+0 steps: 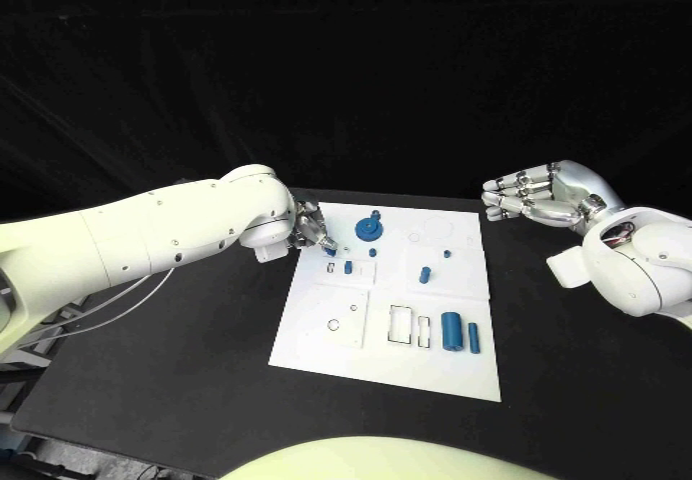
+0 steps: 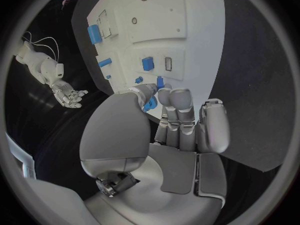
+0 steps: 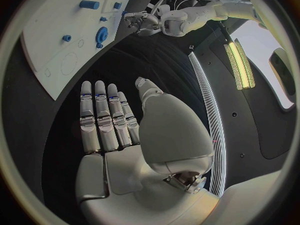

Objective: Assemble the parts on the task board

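Two white arms are reaching over the black table (image 1: 173, 380), one from each side. The left arm is stretching in from the left, and its silver left hand (image 1: 310, 232) is hovering over the far left part of the task board (image 1: 433, 375), fingers angled down toward the plate. In the left wrist view this left hand's fingertips (image 2: 164, 93) are pinching a small blue part (image 2: 160, 81) just above the board's surface. The right hand (image 1: 545, 195) is hanging off the board's far right corner, well apart from it, palm turned inward, fingers straight and side by side with the thumb apart, gripping nothing.

The task board is lying flat in the middle of the table, a smooth matte white rectangular plate with shallow outlined recesses: rectangular slots and small round holes. On its far side a blue toothed gear (image 1: 369, 231) is sitting with a knob on top. A short blue peg (image 1: 426, 274) is standing upright near the board's middle. At the near right, a thick blue cylinder (image 1: 451, 331) and a thin blue rod (image 1: 473, 337) are lying side by side, just right of the rectangular slots.
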Robot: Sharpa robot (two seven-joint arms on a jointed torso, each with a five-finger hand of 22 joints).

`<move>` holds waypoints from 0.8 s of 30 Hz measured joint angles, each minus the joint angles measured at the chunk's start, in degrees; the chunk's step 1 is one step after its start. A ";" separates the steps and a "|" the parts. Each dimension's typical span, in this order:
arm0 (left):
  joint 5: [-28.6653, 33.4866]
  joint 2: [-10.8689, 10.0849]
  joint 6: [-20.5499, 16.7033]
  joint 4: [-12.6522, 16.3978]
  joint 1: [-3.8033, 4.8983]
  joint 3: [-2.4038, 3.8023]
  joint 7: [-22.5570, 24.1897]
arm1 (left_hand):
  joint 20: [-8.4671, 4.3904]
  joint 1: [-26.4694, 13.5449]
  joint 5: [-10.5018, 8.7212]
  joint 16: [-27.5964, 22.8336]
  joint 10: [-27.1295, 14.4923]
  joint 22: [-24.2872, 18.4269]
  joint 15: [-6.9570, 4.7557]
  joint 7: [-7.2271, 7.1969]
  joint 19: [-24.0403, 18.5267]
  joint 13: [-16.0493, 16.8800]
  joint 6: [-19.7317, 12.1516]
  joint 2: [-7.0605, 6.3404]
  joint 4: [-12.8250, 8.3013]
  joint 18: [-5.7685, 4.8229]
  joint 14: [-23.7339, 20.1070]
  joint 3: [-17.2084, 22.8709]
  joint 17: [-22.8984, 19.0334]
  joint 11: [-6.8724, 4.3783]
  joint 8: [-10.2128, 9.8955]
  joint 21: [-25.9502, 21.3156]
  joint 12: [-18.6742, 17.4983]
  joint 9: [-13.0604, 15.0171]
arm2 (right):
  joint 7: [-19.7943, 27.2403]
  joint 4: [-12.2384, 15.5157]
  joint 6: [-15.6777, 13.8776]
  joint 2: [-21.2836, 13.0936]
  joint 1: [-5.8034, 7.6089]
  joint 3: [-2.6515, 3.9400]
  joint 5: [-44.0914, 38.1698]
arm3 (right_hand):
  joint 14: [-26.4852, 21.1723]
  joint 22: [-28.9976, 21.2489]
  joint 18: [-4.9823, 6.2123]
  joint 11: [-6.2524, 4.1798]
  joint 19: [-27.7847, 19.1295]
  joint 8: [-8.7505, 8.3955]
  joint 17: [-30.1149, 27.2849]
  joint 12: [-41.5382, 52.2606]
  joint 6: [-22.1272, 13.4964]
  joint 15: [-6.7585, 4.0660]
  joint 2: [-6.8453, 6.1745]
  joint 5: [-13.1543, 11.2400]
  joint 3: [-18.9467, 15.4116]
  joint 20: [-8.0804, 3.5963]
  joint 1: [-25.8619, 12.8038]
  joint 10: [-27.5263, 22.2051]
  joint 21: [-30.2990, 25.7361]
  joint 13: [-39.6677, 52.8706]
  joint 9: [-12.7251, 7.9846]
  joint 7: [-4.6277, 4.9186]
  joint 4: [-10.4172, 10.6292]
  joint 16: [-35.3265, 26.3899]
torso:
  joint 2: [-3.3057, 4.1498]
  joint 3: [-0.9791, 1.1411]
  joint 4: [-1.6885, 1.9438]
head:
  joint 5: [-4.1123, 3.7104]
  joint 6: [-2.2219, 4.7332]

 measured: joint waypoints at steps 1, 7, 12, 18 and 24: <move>-0.51 -0.09 -0.30 0.38 -0.24 0.00 0.07 | 0.15 -0.05 0.01 0.00 0.10 0.13 -0.06 -0.12 0.15 0.08 0.12 -0.05 -0.04 -0.01 0.06 0.04 0.00 0.08 0.00 0.00 0.07 -0.04 | 0.00 0.03 0.00 -0.01 0.00 0.00 0.00 | 0.00 0.00 0.00 0.00 0.00 0.00 0.00 0.00 0.00 0.00 0.00 0.00 0.00 0.00 0.00 0.00 0.00 0.00 0.00 0.00 0.00 0.00 | 0.01 0.00 -0.01 | 0.02 0.01; -3.28 -0.32 -1.00 1.54 -1.14 0.02 0.33 | -0.05 -0.16 0.02 0.00 0.29 0.47 -0.33 -0.19 0.36 0.15 0.20 -0.15 -0.01 0.00 -0.07 0.32 -0.01 -0.09 -0.02 0.29 0.32 -0.06 | 0.05 0.15 0.00 -0.07 0.00 0.00 0.00 | 0.00 0.00 0.00 0.00 0.00 0.00 0.00 0.00 0.00 0.00 0.00 0.00 0.00 0.00 0.00 0.00 0.00 0.00 0.00 0.00 0.00 0.00 | 0.04 -0.04 -0.10 | 0.16 0.02; -5.32 -0.33 -1.15 1.80 -2.06 0.02 0.38 | -0.05 -0.57 0.02 0.00 0.29 0.61 -0.33 -0.20 0.36 0.20 0.20 -0.56 -0.32 -0.01 -0.08 0.63 -0.01 -0.09 -0.04 0.29 0.32 0.02 | 0.09 0.16 0.01 -0.11 0.00 0.00 0.01 | 0.00 -0.06 0.00 0.00 0.00 0.00 0.00 0.00 0.00 0.00 0.00 0.00 0.00 0.00 0.00 0.00 0.00 0.00 -0.01 0.00 0.00 0.00 | 0.06 -0.06 -0.02 | 0.03 -0.05; -6.69 -0.24 -1.16 1.79 -2.43 0.03 0.38 | -0.05 -0.84 0.02 0.00 0.29 0.61 -0.33 -0.19 0.36 0.19 0.59 -0.83 -0.77 0.00 -0.08 1.09 -0.01 -0.09 -0.06 0.29 0.32 0.02 | 0.11 0.10 0.04 -0.04 0.00 0.00 0.36 | 0.00 -0.06 0.00 0.00 0.00 0.00 0.00 0.00 0.00 0.00 0.00 0.00 0.00 0.00 0.00 0.00 0.00 0.00 -0.01 0.00 0.00 0.00 | 0.05 -0.07 -0.01 | 0.01 -0.19; -7.33 -0.23 -0.87 1.81 -2.47 0.10 0.26 | -0.05 -0.98 0.01 0.00 0.29 0.68 -0.33 -0.19 0.36 0.19 0.59 -0.97 -0.97 0.00 -0.08 1.28 0.04 -0.09 -0.12 0.29 0.32 0.00 | 0.12 0.01 0.16 -0.05 0.00 0.00 0.99 | 0.00 -0.05 0.00 0.00 0.00 0.00 0.01 0.23 0.00 0.00 0.00 0.00 0.00 0.00 0.00 0.00 0.00 0.00 -0.02 0.00 0.00 0.00 | 0.05 -0.05 -0.04 | 0.09 -0.23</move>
